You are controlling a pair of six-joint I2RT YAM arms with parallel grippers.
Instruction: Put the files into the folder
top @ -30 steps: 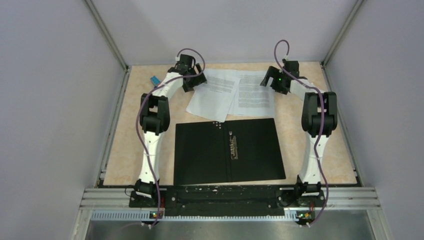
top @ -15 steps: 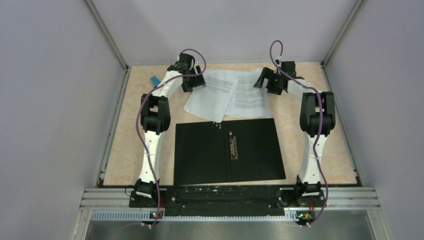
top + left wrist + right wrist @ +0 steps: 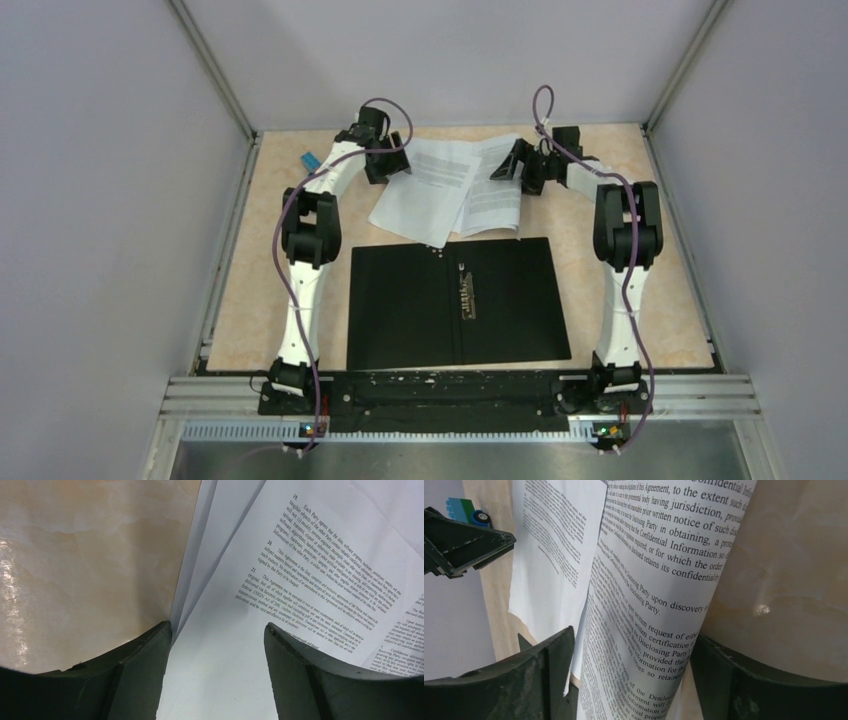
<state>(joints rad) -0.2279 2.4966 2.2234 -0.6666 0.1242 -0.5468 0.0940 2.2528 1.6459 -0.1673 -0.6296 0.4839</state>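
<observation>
Separating block [image 3: 310, 160] from files [image 3: 440, 190]: left tool [image 3: 217, 630]

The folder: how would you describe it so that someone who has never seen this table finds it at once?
Start at the tan table and look at its near half. The folder lies open and flat there, on the near side of the white printed sheets. It is the only large black rectangle, with a metal clip beside its middle fold.

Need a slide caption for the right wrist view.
Right tool, jaws open, straddling a buckled sheet of the files over the tan table.
</observation>
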